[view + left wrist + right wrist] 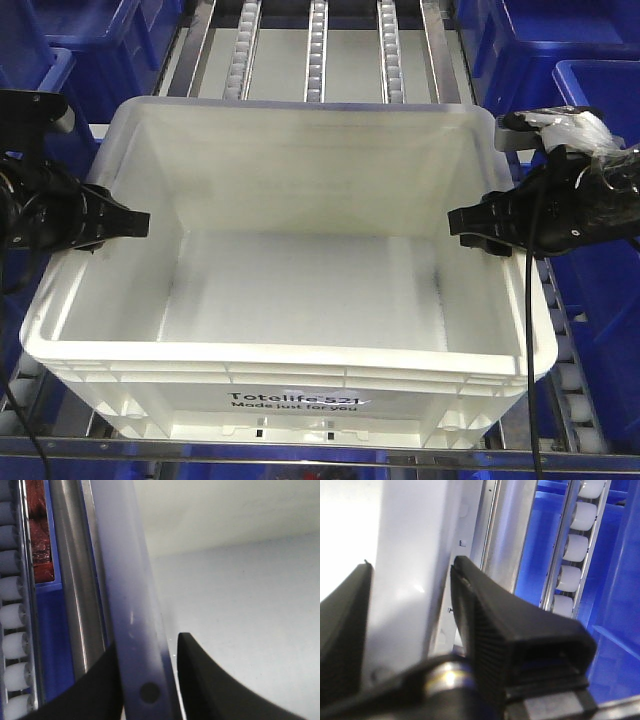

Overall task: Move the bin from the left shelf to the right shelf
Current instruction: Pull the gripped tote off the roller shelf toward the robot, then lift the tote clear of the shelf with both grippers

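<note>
Looking down into a flow rack, judged to be the right shelf. Roller rails ahead of both end effectors, dark blue bins packed outboard of each, steel crossbar along the near edge.

Found the bin square between the two end effectors, empty, print toward the camera. Seems to rest on the rails. Cannot see the underside, so cannot rule out a slight lift.

Left end effector: narrow, straddling the left rim. Outer finger against the rolled edge, inner finger inside the wall with a thin sliver of gap at its tip. Cannot tell whether clamped firm or slack.

Right end effector: same on the opposite rim. Ribbed outer finger hard by the wall, inner finger just off it at the tip. Cannot tell here either.

Taken at mid-wall on opposite sides, probably to keep the load balanced and level. Looks too wide for one arm.

Obstructions:
- Blue bins just outboard of each end effector, so little room to swing the wrists outward.
- Rail and steel frame close behind both outer fingers.
- Black cable hanging below the right end effector, across the rim. Likely snag risk on withdrawal.

Suggest retreating straight up off the rim, not sideways.
</note>
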Robot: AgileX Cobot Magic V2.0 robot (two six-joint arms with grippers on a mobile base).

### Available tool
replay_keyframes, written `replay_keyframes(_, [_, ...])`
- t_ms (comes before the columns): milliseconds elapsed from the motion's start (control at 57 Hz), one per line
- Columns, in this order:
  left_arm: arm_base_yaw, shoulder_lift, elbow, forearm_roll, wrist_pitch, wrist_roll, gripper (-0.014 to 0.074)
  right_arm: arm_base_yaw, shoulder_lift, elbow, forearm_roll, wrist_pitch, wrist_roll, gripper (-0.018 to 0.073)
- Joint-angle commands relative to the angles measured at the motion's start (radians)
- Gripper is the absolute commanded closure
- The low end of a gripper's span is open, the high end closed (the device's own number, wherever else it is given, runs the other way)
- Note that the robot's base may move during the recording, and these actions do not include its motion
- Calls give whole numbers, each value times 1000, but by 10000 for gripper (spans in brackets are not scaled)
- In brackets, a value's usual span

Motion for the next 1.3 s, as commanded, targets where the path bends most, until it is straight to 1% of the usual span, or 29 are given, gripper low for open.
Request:
replay_keyframes(0, [-6, -28, -30, -56, -72, 24, 605, -6, -26, -31, 28, -79, -8, 567])
replay_keyframes(228, [-6, -57, -30, -99, -73, 66, 605, -6, -55, -31, 94, -91, -67, 564])
replay_keyframes(509, [-6, -112, -30, -108, -42, 69, 605, -6, -108, -31, 120, -75, -67, 564])
replay_keyframes(702, [-6, -155, -30, -120, -38, 69, 605, -6, -156, -31, 123, -50, -67, 564])
replay_keyframes(807, [-6, -177, -30, -141, -18, 69, 605, -6, -179, -31, 123, -37, -67, 564])
replay_keyframes(1281, [-6, -266, -30, -151, 53, 69, 605, -6, -269, -31, 125, 59, -68, 564])
